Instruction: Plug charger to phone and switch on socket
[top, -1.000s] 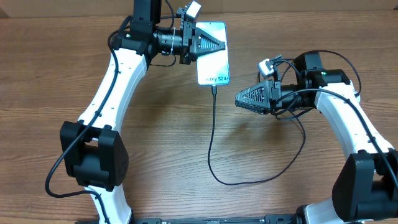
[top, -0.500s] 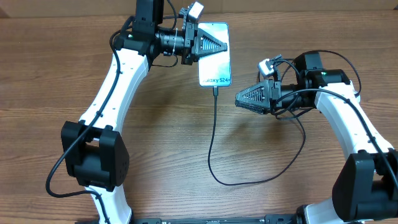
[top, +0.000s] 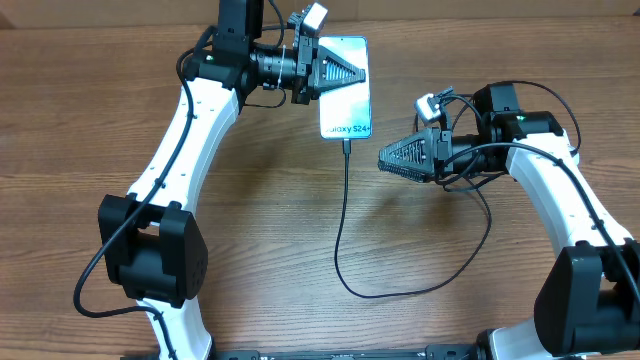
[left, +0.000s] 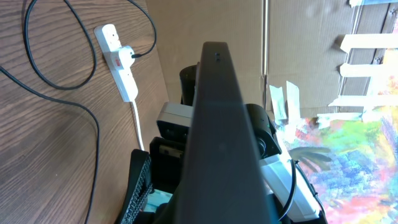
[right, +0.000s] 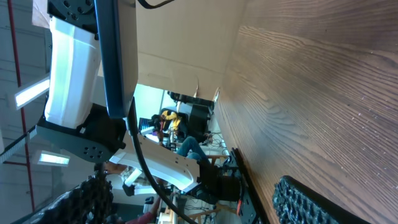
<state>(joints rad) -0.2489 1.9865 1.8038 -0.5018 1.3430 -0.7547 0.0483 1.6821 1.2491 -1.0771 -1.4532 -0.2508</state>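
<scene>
- Phone (top: 350, 112) at the far middle of the wooden table (top: 250, 260), long axis running away from the robot's base, lit blue-teal screen facing the overhead camera.
- Reads "Galaxy S24" (top: 350, 128) at the near end, partly cut off at the screen's edge; no other writing legible.
- Meets the charger (top: 338, 230) at that same near end, the small black connector tip (top: 346, 145) touching the phone's bottom edge; trails toward the robot as a thin black cable, then curves right in a wide loop.
- Clamped across its far half by the left gripper (top: 352, 72), jaws closed tight on the phone from the left side.
- Appears edge-on in the left wrist view as a dark slim bar (left: 217, 124); cannot tell whether lifted or resting on the wood.
- Hovers just right of the connector: the right gripper (top: 383, 161), jaws spread wide, nothing between them, touching neither phone nor cable.
- Shows, from the right wrist, both textured fingers (right: 311, 202) far apart low in the picture, the phone (right: 115, 56) and hanging cable (right: 146, 168) beyond.
- Lies well apart on the table, seen from the left wrist: the white socket (left: 118, 59) with a red switch (left: 116, 62), a black plug (left: 135, 56) and white cord (left: 138, 124); switch position too small to tell.
</scene>
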